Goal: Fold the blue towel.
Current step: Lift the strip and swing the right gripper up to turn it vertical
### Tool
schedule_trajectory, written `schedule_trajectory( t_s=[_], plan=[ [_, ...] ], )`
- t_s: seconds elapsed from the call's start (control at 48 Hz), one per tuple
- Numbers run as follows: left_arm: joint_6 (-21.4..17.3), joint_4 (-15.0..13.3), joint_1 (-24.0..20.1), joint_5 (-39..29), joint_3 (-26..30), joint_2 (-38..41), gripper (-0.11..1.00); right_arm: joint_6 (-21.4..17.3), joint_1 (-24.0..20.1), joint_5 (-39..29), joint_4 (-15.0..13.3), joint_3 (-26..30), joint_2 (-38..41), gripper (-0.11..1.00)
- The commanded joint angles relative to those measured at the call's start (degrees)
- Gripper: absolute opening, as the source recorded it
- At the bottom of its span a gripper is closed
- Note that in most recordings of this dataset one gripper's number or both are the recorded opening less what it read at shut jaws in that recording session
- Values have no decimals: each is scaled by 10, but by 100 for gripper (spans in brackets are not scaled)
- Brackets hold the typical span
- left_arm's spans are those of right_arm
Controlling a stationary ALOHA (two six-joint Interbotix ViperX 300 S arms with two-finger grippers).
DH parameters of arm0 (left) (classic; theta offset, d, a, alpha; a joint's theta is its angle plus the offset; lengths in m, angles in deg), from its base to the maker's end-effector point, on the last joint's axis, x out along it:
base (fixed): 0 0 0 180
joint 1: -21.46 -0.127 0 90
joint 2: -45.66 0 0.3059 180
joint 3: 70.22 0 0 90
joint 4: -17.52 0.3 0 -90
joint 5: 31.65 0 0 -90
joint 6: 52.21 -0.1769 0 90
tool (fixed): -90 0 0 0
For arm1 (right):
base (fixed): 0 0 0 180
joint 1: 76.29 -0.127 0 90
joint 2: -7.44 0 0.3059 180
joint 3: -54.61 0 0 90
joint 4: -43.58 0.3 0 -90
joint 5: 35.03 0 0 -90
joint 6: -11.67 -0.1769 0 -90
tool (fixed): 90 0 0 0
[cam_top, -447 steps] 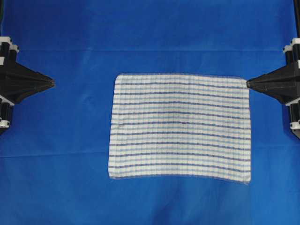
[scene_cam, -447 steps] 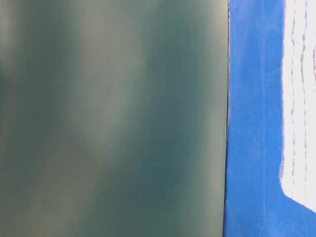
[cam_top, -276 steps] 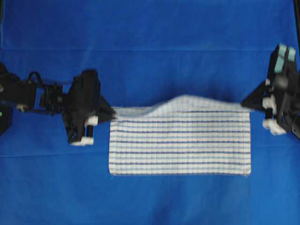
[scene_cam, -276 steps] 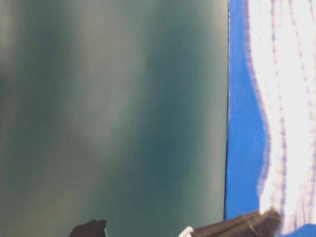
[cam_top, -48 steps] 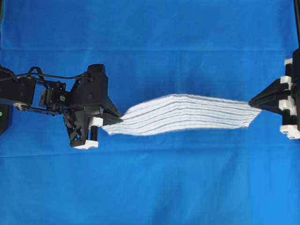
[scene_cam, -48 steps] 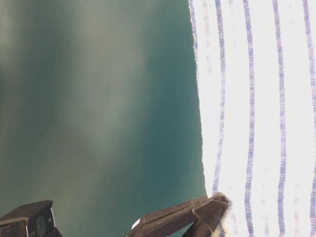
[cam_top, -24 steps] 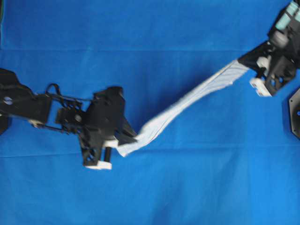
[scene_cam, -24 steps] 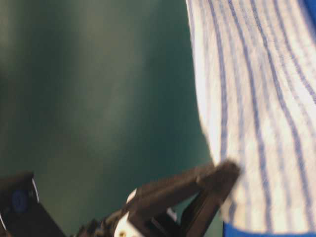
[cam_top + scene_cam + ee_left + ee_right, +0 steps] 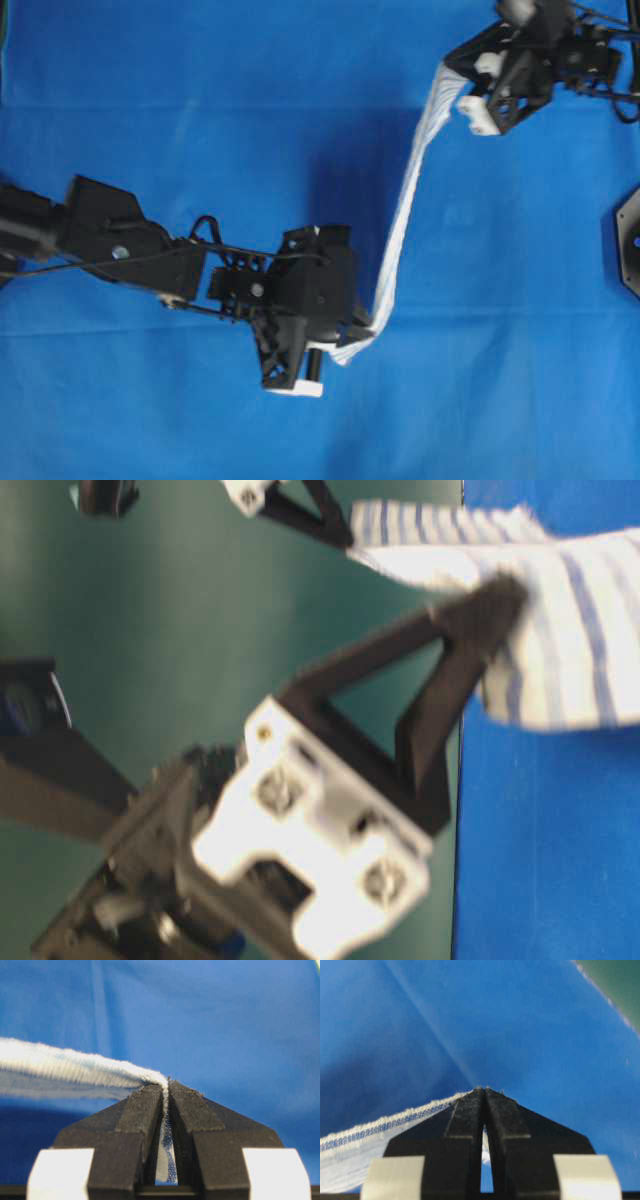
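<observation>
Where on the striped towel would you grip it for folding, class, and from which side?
At its end corners, coming in edge-on along its length. The blue towel hangs as a thin limp band; the left gripper and right gripper each pinch a corner flat between shut jaws.

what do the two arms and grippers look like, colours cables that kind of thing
Both arms are matte black. Each gripper, the left gripper and the right gripper, has two black fingers tapering to a wedge, mounted on white blocks at their bases. Thin black cables loop over the left arm. The right arm shows a pale grey-white fitting at its top.
</observation>
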Motion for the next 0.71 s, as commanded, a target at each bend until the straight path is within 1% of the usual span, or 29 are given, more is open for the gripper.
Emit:
schedule_trajectory(
  t_s=[0.0,0.125,0.291,0.458,0.541,0.687],
  plan=[
    [-2,0,6,5,27,-2,3,1,8,4,-10,36,22,1],
    [-2,1,6,5,38,8,3,1,8,4,-19,59,43,1],
    [-5,1,3,22,46,19,3,1,11,3,-25,55,36,1],
    [-16,1,-17,57,57,38,3,1,21,-8,-23,23,-10,1],
    [-22,1,-26,80,70,57,3,0,26,-14,-25,-4,-45,1],
    [-33,1,-30,112,131,116,3,-1,27,-42,-23,-42,-106,1]
  ],
)
